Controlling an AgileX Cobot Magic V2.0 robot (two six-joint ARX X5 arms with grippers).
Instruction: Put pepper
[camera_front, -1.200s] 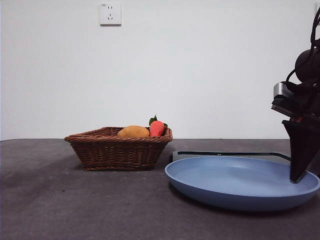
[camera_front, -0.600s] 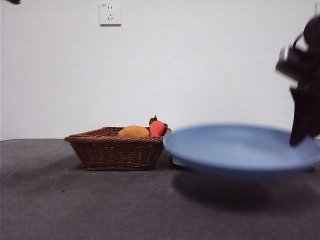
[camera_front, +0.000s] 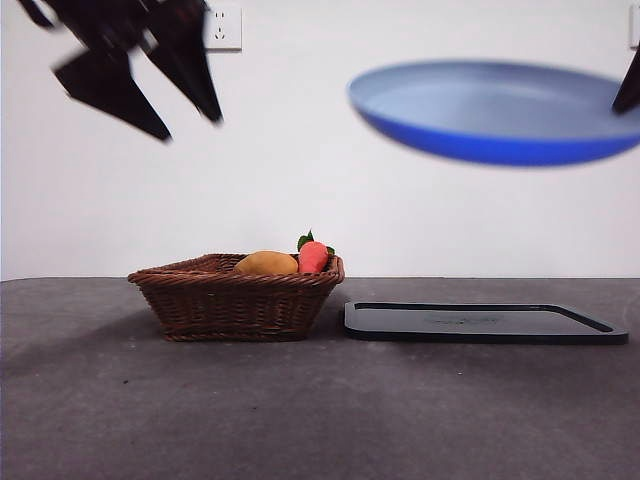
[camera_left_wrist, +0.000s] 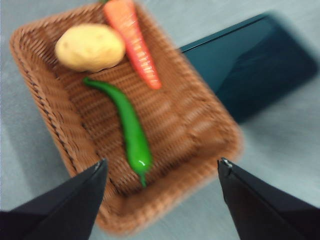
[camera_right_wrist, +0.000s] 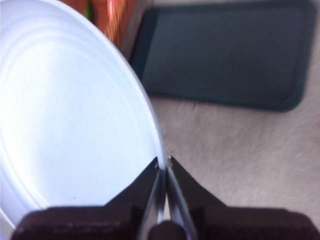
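Observation:
The pepper (camera_left_wrist: 131, 129), long and glossy green, lies on the floor of the wicker basket (camera_left_wrist: 202, 131); in the front view the basket (camera_front: 235, 298) wall hides it. My left gripper (camera_left_wrist: 162, 172) hovers open high above the basket, seen at the top left of the front view (camera_front: 190, 125), holding nothing. My right gripper (camera_right_wrist: 163, 162) is shut on the rim of the blue plate (camera_right_wrist: 75, 125). The plate (camera_front: 490, 110) hangs high in the air at the right, tilted a little, with the right gripper (camera_front: 630, 88) at its edge.
A red-orange carrot-like fruit (camera_left_wrist: 136, 45) and a rounded yellow fruit (camera_left_wrist: 90, 47) lie in the basket beside the pepper, both peeking over its rim (camera_front: 285, 262). A flat black tray (camera_front: 485, 322) sits on the table to the right of the basket.
The right gripper has lifted the blue plate from the table in front of the black tray to high in the air. The left gripper has come into the front view at the top left.

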